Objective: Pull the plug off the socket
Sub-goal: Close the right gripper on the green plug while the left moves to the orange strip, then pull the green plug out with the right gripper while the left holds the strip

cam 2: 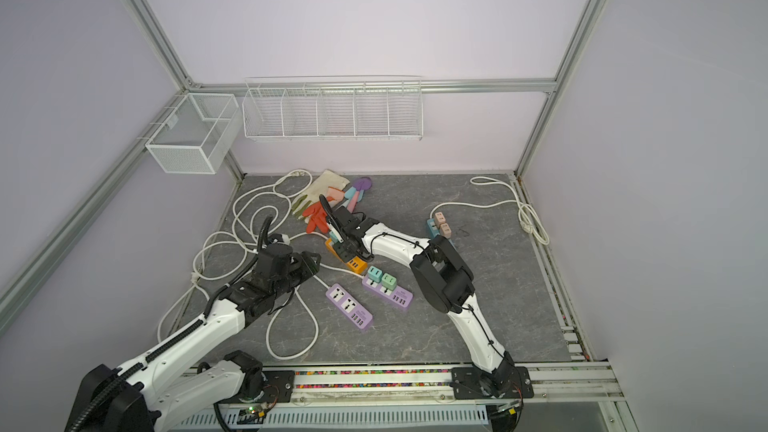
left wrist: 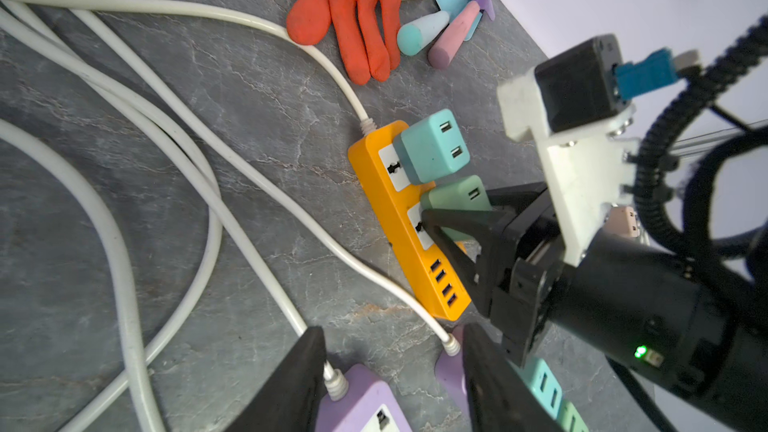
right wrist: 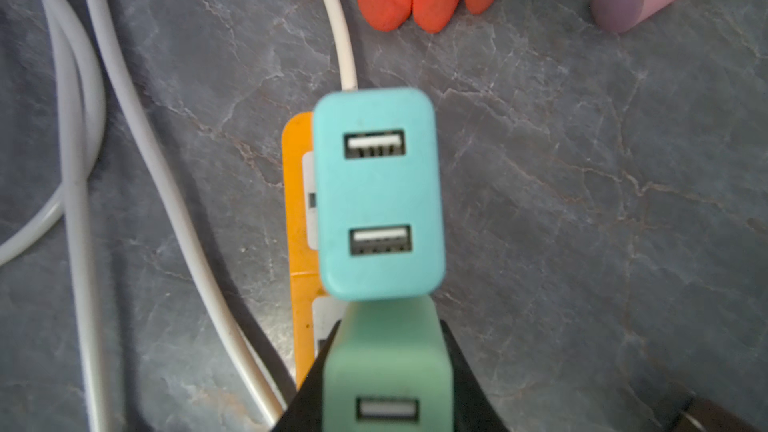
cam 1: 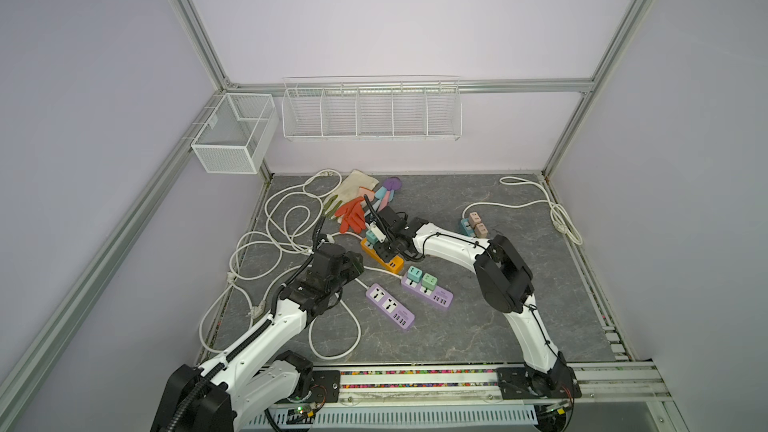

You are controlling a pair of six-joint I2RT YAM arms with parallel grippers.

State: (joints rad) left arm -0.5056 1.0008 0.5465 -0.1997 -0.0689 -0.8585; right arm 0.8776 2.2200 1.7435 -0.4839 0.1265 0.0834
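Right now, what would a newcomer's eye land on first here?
The right tool clamped on the green plug, which sits on the orange power strip at mid-table beside a teal plug. Then the tangle of white cables sprawled across the table's left side, and the red glove behind the strip.

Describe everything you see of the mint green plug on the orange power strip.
The mint green plug is a rounded matte plastic block, USB port showing on top. It sits upright in the orange power strip, next to a teal plug, with the right gripper shut on its sides.
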